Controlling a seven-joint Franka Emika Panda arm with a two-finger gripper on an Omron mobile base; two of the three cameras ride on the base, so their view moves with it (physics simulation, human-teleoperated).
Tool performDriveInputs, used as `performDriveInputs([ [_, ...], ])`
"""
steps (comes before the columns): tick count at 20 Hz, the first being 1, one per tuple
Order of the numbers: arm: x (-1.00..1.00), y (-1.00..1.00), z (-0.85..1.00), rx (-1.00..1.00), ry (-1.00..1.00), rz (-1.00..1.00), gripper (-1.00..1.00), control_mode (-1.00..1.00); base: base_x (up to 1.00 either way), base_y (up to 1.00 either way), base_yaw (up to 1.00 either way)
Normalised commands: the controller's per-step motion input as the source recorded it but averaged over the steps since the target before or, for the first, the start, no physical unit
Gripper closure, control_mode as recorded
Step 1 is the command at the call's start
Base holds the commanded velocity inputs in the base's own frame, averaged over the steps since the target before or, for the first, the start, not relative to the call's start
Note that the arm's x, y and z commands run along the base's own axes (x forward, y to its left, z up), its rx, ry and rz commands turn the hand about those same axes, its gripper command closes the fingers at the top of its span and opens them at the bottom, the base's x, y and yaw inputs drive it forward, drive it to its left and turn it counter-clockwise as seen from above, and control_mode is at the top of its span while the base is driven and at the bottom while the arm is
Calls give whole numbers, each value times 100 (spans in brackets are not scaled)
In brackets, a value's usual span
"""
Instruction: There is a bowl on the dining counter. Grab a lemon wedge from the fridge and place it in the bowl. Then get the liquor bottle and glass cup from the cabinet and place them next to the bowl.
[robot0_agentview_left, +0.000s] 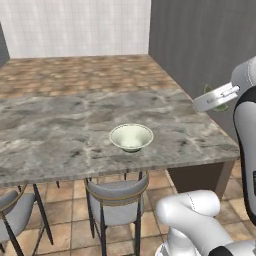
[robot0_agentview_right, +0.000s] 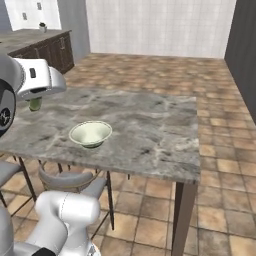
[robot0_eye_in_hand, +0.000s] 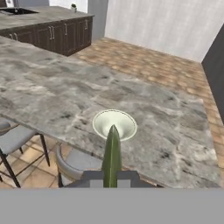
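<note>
White arm rising from its bent lower joint, forearm lifted high and the hand reaching forward. Gripper (robot0_eye_in_hand: 112, 177) closed on a lemon wedge (robot0_eye_in_hand: 112, 153), which projects as a narrow green sliver from between the jaws, seen in the hand view.

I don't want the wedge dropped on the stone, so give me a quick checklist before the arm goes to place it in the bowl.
1. End effector shut on the lemon wedge: ok; the hand view shows the green wedge pinched between the tips.
2. Bowl upright on the dining counter: ok.
3. Bowl empty, room for the wedge: ok.
4. Bowl away from the counter edge: ok, though it sits nearer the stool side.
5. Wedge directly over the bowl: not ok; in the right base view the wedge hangs off to the bowl's side.
6. Height of the wedge above the rim: cannot tell.
</note>
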Motion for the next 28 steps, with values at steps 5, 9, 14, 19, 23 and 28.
performDriveInputs([
  [5, 0, 0, 0, 0, 0, 0, 100, 100, 45, -13, 0],
  [9, 0, 0, 0, 0, 0, 0, 100, 100, 49, -2, 0],
  [14, 63, 0, -20, 5, 13, 4, 100, -100, 11, 0, 0],
  [19, 97, 0, -42, 2, 19, 9, 100, -100, 0, 0, 0],
  [23, 100, 6, -90, 0, 19, 24, 100, -100, 0, 0, 0],
  [28, 100, 17, -98, -7, 3, 16, 100, -100, 0, 0, 0],
])
